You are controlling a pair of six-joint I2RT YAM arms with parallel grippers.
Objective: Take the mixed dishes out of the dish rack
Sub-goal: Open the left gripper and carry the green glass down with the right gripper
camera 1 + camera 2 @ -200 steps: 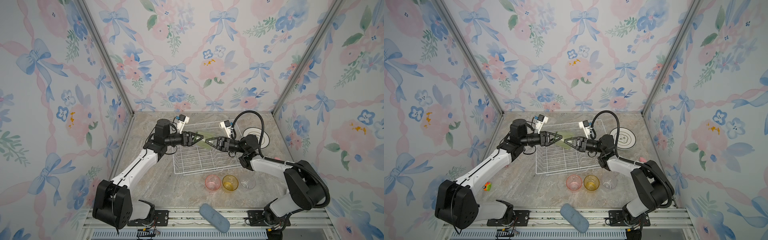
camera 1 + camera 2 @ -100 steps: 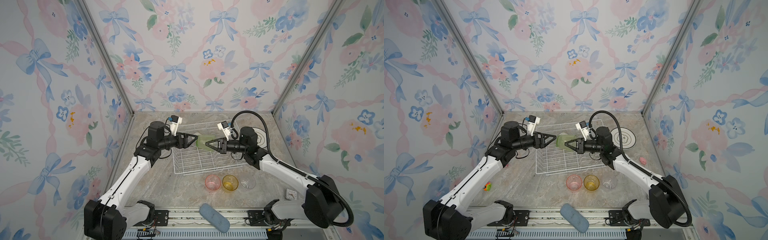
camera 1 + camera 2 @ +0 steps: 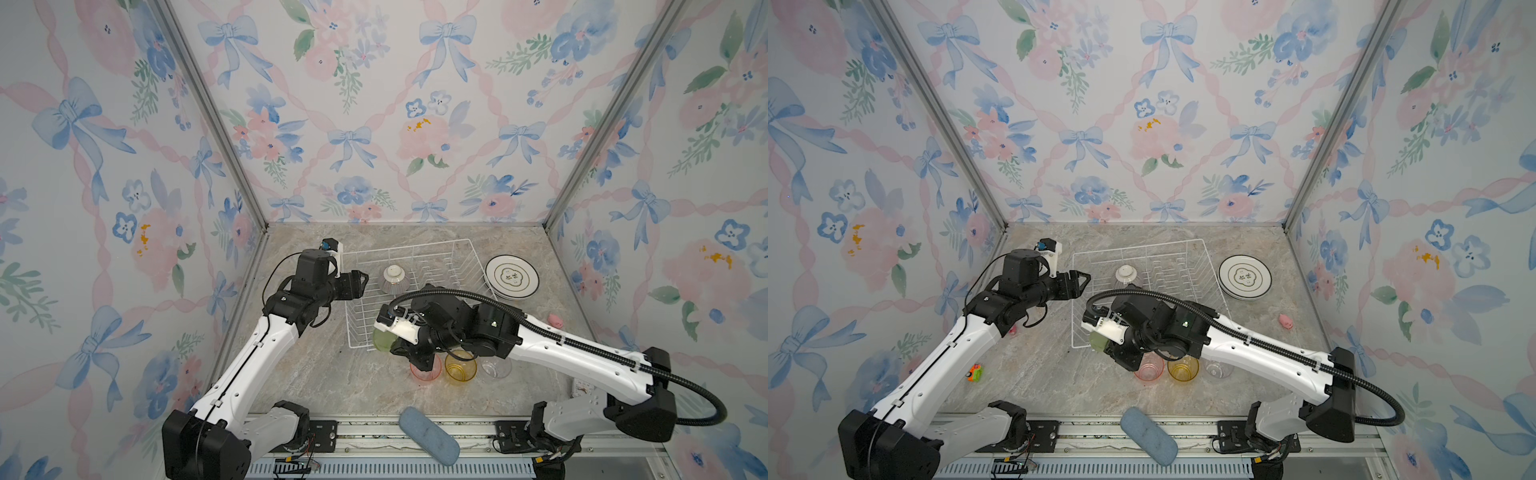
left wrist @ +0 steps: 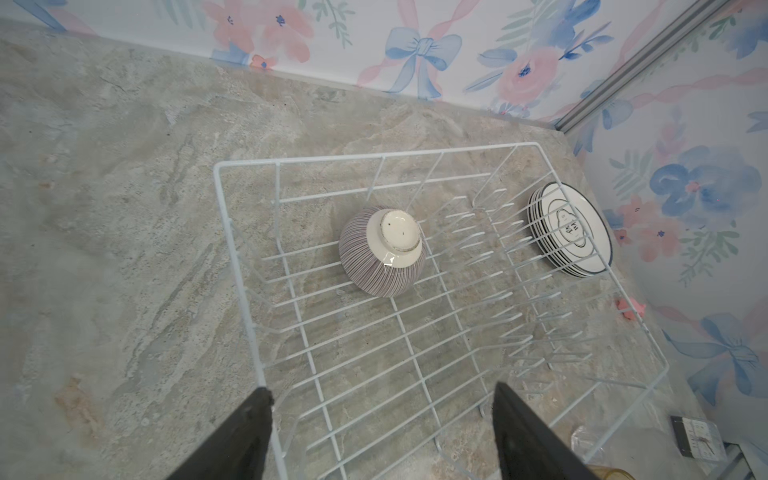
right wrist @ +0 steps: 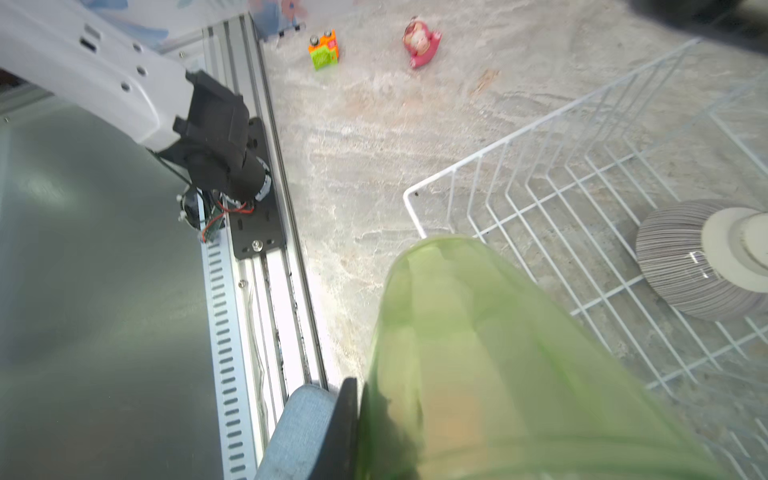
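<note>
Right gripper (image 3: 402, 347) clamped on translucent green plastic tumbler (image 5: 478, 353), by a corner of the white wire dish rack (image 4: 374, 156). Pink tumbler (image 3: 424, 370), yellow tumbler (image 3: 460, 365) and clear tumbler (image 3: 496, 368) stand just beside its fingers. Left gripper (image 4: 380, 390): fingers apart, empty. Inverted striped ribbed bowl (image 4: 382, 253) in rack beyond them; stacked dark-rimmed white plates (image 4: 569, 230) farther, outside rack.

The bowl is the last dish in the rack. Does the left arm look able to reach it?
Probably yes: the open left hand hovers at the rack's edge, nothing between it and the upturned bowl.
</note>
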